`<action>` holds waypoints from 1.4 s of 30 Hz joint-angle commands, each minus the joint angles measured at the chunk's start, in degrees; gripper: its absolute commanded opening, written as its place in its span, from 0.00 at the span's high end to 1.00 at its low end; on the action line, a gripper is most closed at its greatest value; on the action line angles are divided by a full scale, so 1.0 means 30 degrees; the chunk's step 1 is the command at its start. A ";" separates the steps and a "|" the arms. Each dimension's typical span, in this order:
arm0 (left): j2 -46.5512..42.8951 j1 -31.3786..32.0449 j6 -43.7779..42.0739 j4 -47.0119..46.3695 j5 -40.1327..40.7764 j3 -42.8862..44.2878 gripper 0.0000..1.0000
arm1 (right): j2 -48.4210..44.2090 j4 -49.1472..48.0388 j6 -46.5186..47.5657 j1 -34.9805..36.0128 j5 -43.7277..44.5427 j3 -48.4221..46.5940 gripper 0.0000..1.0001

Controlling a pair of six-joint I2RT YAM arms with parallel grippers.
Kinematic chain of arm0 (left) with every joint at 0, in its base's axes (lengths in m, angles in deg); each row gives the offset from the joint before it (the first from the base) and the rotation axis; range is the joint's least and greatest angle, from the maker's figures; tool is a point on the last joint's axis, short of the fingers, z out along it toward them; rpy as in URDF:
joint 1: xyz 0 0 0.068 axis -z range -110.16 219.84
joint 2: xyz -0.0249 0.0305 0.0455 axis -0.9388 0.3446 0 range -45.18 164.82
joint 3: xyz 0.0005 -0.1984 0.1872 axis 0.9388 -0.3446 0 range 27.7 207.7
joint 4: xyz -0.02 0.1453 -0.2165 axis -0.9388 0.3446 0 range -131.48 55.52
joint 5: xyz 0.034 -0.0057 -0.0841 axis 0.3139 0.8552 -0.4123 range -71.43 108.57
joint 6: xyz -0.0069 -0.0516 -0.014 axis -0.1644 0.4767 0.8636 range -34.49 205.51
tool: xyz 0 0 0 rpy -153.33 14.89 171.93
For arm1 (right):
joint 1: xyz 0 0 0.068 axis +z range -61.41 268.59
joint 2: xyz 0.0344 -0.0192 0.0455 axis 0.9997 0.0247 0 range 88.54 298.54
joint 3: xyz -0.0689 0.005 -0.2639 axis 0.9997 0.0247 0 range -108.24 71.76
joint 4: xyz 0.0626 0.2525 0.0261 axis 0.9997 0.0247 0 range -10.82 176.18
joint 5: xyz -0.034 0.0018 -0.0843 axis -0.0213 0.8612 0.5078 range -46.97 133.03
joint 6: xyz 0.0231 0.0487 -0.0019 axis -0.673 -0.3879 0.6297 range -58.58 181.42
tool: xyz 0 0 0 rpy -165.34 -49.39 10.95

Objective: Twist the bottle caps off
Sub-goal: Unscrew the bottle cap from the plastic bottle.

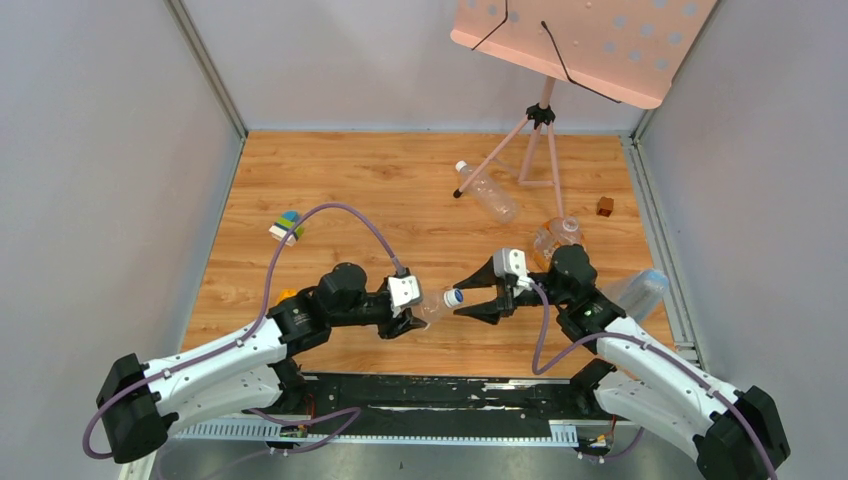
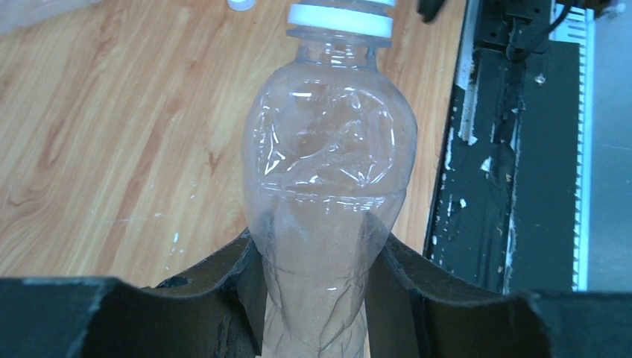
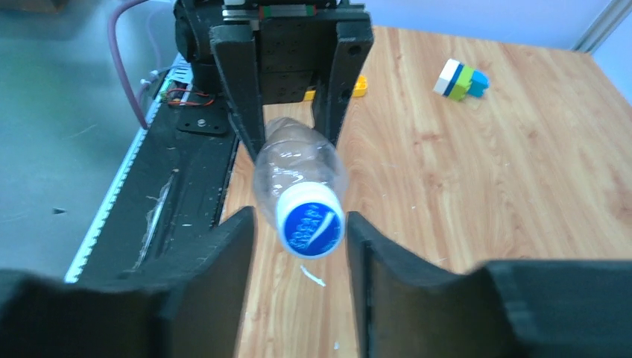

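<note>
My left gripper (image 1: 408, 317) is shut on the body of a clear crumpled plastic bottle (image 1: 433, 305) and holds it level above the table, neck toward the right arm. Its cap (image 1: 453, 297) is white with a blue top. In the left wrist view the bottle (image 2: 328, 171) sits squeezed between the jaws, with the cap (image 2: 340, 19) at the top edge. My right gripper (image 1: 472, 297) is open. In the right wrist view the cap (image 3: 310, 230) sits between its fingers (image 3: 231, 246), with a gap on both sides.
Another clear bottle (image 1: 487, 190) with a white cap (image 1: 461, 167) lies at the back by the pink stand's tripod (image 1: 540, 115). Two more bottles lie at the right (image 1: 555, 237) (image 1: 635, 292). A brown cube (image 1: 605, 206) and coloured blocks (image 1: 287, 226) also lie on the table.
</note>
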 commanded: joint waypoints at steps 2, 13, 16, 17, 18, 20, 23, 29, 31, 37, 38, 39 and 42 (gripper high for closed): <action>-0.0353 -0.0330 0.0761 -0.1072 0.0847 0.0123 0.93 | 0.0862 0.1841 0.1447 0.0098 -0.1484 -0.1456 0.41; -0.0285 -0.0320 0.0421 -0.0467 0.2055 0.0327 0.93 | -0.0112 -0.0014 -1.0336 0.0098 0.4736 -0.0756 0.29; -0.0158 -0.0334 0.0424 -0.0491 0.2172 0.0375 0.93 | -0.0097 0.2105 -1.2762 0.0098 0.6823 -0.1773 0.29; -0.0074 -0.0327 0.0413 -0.0473 0.2179 0.0395 0.93 | 0.0036 0.2977 -1.3331 0.0098 0.7249 -0.2269 0.29; -0.0050 -0.0321 0.0436 -0.0461 0.2170 0.0432 0.93 | 0.0207 0.3760 -1.3688 0.0098 0.7460 -0.2938 0.29; 0.0018 -0.0320 0.0511 -0.0471 0.2174 0.0457 0.93 | 0.0673 0.4951 -1.3714 0.0098 0.7285 -0.3809 0.30; 0.0086 -0.0321 0.0608 -0.0538 0.2186 0.0465 0.93 | 0.1331 0.6009 -1.3824 0.0098 0.7067 -0.4656 0.32; 0.0091 -0.0335 0.0749 -0.0472 0.2263 0.0502 0.93 | 0.2359 0.6720 -1.4290 0.0101 0.6778 -0.5331 0.39; 0.0091 -0.0321 0.0751 -0.0436 0.2229 0.0525 0.93 | 0.2628 0.6966 -1.4291 0.0098 0.6742 -0.5423 0.39; 0.0098 -0.0329 0.0755 -0.0460 0.2303 0.0519 0.93 | 0.2958 0.7235 -1.4370 0.0114 0.6618 -0.5374 0.43; 0.0093 -0.0324 0.0782 -0.0473 0.2289 0.0511 0.93 | 0.3015 0.7229 -1.4345 0.0100 0.6487 -0.5374 0.44; 0.0106 -0.0321 0.0811 -0.0512 0.2278 0.0490 0.93 | 0.3073 0.7224 -1.4342 0.0098 0.6402 -0.5414 0.46; 0.0160 -0.0323 0.0862 -0.0610 0.2273 0.0475 0.93 | 0.3401 0.6996 -1.4392 0.0098 0.6106 -0.5487 0.54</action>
